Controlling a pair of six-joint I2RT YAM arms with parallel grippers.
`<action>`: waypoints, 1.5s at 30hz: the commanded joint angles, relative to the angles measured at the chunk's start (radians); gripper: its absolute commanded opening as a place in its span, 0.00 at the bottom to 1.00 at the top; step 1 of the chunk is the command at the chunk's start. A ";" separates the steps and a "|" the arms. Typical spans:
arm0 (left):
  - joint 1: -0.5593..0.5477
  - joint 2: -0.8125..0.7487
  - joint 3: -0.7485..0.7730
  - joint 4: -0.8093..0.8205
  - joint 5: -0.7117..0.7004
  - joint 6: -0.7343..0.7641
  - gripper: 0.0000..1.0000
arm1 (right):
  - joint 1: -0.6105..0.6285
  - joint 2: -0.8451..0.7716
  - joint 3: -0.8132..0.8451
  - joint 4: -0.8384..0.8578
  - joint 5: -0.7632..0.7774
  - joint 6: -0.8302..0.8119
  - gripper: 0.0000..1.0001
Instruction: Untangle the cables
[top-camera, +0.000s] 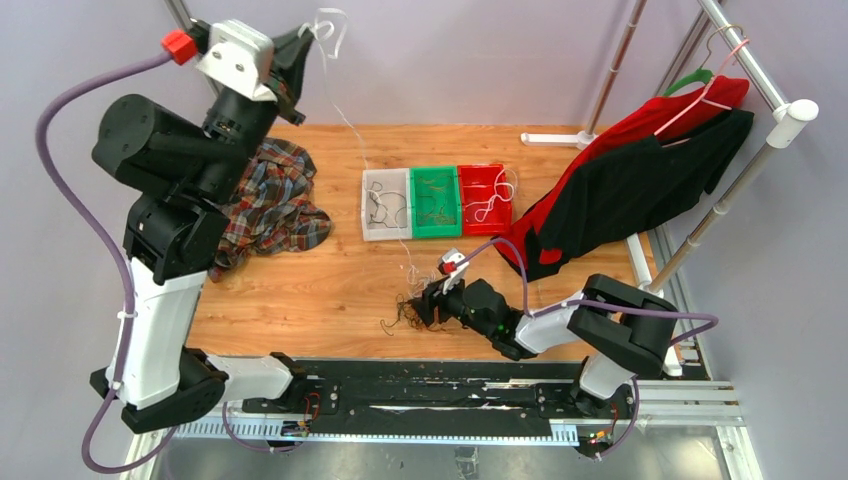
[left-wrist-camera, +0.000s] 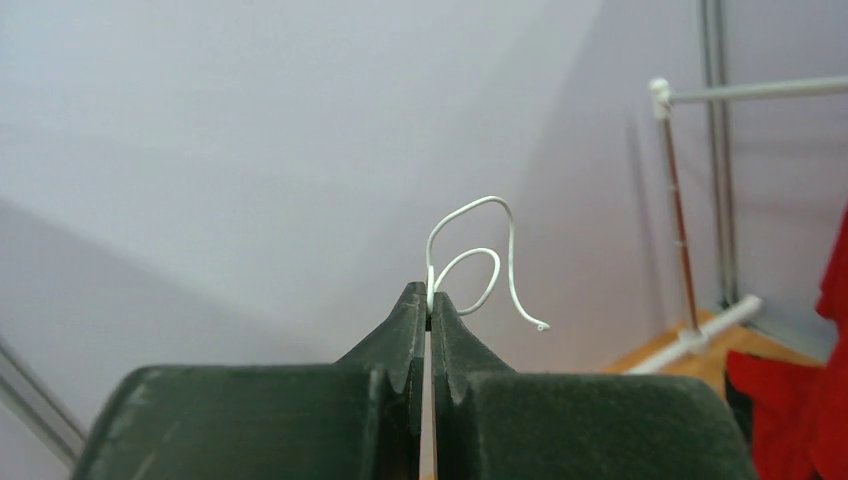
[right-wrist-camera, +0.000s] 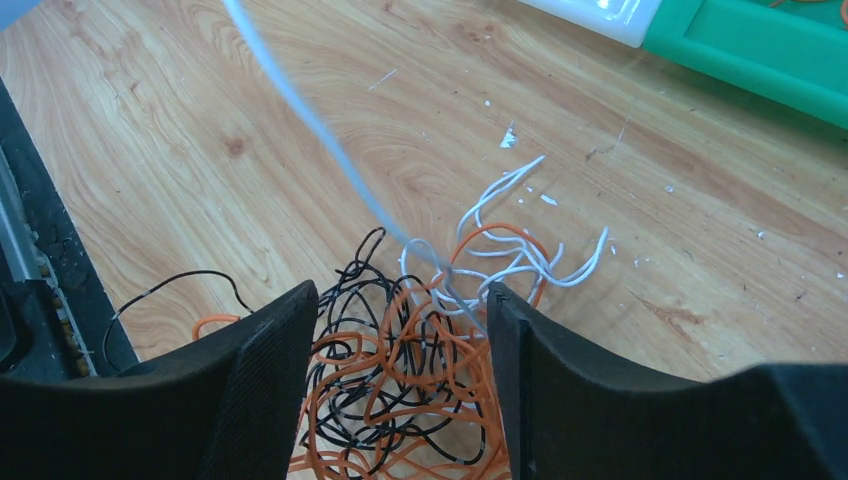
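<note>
Freeing step: left gripper (left-wrist-camera: 431, 300) pinches the white cable (left-wrist-camera: 511, 260) high; right gripper (right-wrist-camera: 398, 297), wide and empty astride the heap (right-wrist-camera: 400, 385), should clamp down.

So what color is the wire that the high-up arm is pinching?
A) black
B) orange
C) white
C: in the left wrist view, the left arm's jaws are shut on a white wire that curls up above their tips.
</note>
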 joint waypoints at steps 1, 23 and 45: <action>0.005 0.020 0.098 0.235 -0.094 0.089 0.00 | 0.022 0.025 -0.031 0.080 0.047 0.028 0.63; 0.005 0.061 0.244 0.440 -0.093 0.198 0.00 | 0.027 -0.104 0.024 -0.059 0.020 -0.060 0.63; 0.005 0.139 0.414 0.495 0.018 0.394 0.00 | 0.067 0.181 0.354 -0.174 -0.085 -0.195 0.62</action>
